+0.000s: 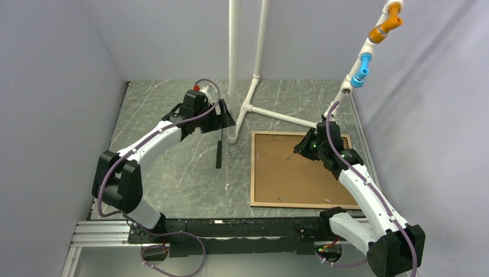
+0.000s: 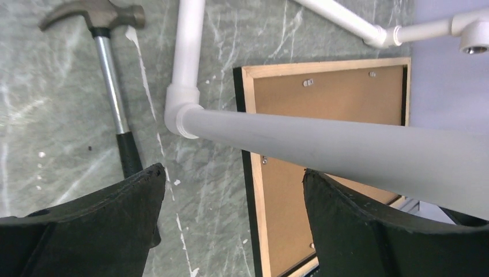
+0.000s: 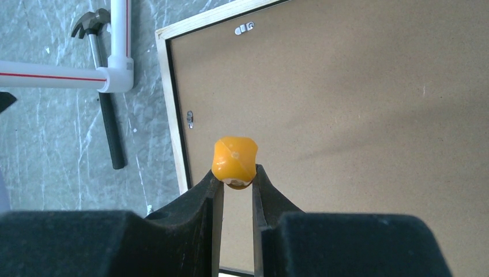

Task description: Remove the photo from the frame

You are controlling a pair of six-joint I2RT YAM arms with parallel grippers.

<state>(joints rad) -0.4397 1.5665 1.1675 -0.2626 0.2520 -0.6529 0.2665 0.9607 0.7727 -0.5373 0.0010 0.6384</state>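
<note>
Frame (image 1: 252,167) lies face down near the table's (image 1: 173,173) right edge, photo (image 1: 288,179) back up; right tool (image 3: 237,187) clenches an orange handle (image 3: 234,158) above it, left tool (image 2: 233,176) gapes empty; clips (image 3: 248,27) likely need turning next.

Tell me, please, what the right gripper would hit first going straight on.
Probably the brown back of the photo, reached first by the yellow-handled tool the right gripper holds; depth is unclear.

Frame (image 1: 252,167) flat at centre right, hammer (image 1: 219,151) just left, pipe stand (image 1: 233,69) behind both, right gripper (image 3: 236,176) with small tool (image 3: 234,158) over frame, left gripper (image 2: 232,172) near hammer.
</note>
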